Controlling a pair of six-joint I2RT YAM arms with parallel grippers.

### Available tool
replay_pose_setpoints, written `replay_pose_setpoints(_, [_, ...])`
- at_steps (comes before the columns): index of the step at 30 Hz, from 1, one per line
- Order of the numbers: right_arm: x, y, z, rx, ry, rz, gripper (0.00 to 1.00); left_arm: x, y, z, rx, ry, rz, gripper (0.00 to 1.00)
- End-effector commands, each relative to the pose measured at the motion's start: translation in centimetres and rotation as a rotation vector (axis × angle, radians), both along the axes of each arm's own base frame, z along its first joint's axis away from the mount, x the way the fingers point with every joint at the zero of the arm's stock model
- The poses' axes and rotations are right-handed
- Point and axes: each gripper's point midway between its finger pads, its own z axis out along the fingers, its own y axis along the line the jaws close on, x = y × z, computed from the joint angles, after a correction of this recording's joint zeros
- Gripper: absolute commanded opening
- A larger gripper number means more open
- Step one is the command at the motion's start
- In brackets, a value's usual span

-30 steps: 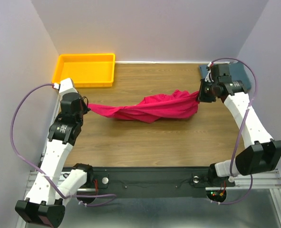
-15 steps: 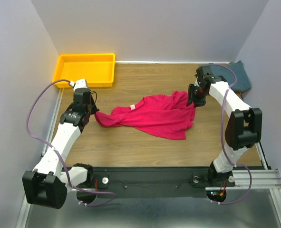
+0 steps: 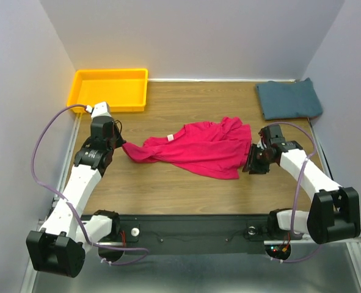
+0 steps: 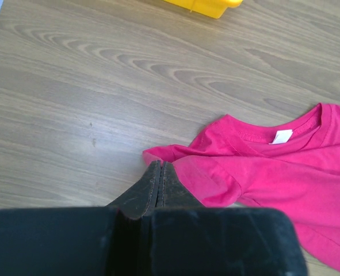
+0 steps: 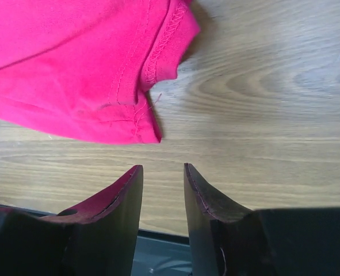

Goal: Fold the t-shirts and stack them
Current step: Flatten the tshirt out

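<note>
The crimson-pink t-shirt (image 3: 198,148) lies spread and rumpled on the wooden table, collar and white tag up; it also shows in the left wrist view (image 4: 285,167). My left gripper (image 3: 120,144) is shut at the shirt's left sleeve tip, its fingertips (image 4: 160,165) pinching the cloth edge high above the table. My right gripper (image 3: 251,162) is open and empty, just off the shirt's right hem (image 5: 89,75); in the right wrist view the gripper (image 5: 161,168) has bare wood between its fingers. The teal-blue t-shirt (image 3: 289,99) lies folded at the back right corner.
A yellow plastic tray (image 3: 110,73) stands at the back left; its corner shows in the left wrist view (image 4: 207,4). Walls close in the table on three sides. The black rail (image 3: 192,227) runs along the near edge.
The shirt went from stretched in the air to lying on the table. My right gripper let go of it and moved from the back right toward the near right. The left arm moved a little right and down.
</note>
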Motion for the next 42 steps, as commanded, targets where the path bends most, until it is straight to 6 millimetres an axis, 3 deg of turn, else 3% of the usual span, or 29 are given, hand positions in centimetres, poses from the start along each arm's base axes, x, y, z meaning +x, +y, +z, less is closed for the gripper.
replay_pose_setpoints(1, [2.1, 1.5, 0.9, 0.071, -0.098, -0.01, 0.4, 0.0, 0.4, 1.3, -0.001, -0.06, 0.018, 0.0])
replay_pose_setpoints(4, [2.5, 2.6, 0.1, 0.077, -0.093, 0.007, 0.42, -0.2, 0.5, 1.3, -0.001, -0.062, 0.021, 0.0])
replay_pose_setpoints(10, [3.2, 2.8, -1.5, 0.018, -0.076, -0.012, 0.44, -0.5, 0.6, 1.1, 0.003, -0.057, 0.021, 0.0])
replay_pose_setpoints(25, [2.2, 3.3, -5.2, -0.085, 0.005, 0.01, 0.42, -0.5, 0.5, 1.2, 0.005, -0.061, 0.014, 0.0])
replay_pose_setpoints(30, [2.1, 3.2, -5.5, -0.101, 0.008, 0.014, 0.35, -0.5, 0.6, 1.2, 0.009, -0.064, 0.017, 0.0])
replay_pose_setpoints(38, [2.4, 3.6, -5.0, -0.089, -0.003, 0.025, 0.07, -0.5, 0.6, 1.6, 0.009, -0.075, 0.018, 0.0])
replay_pose_setpoints(42, [3.1, 3.7, -3.2, -0.081, -0.049, 0.02, 0.05, -0.5, 0.8, 1.9, 0.015, -0.076, 0.021, 0.0])
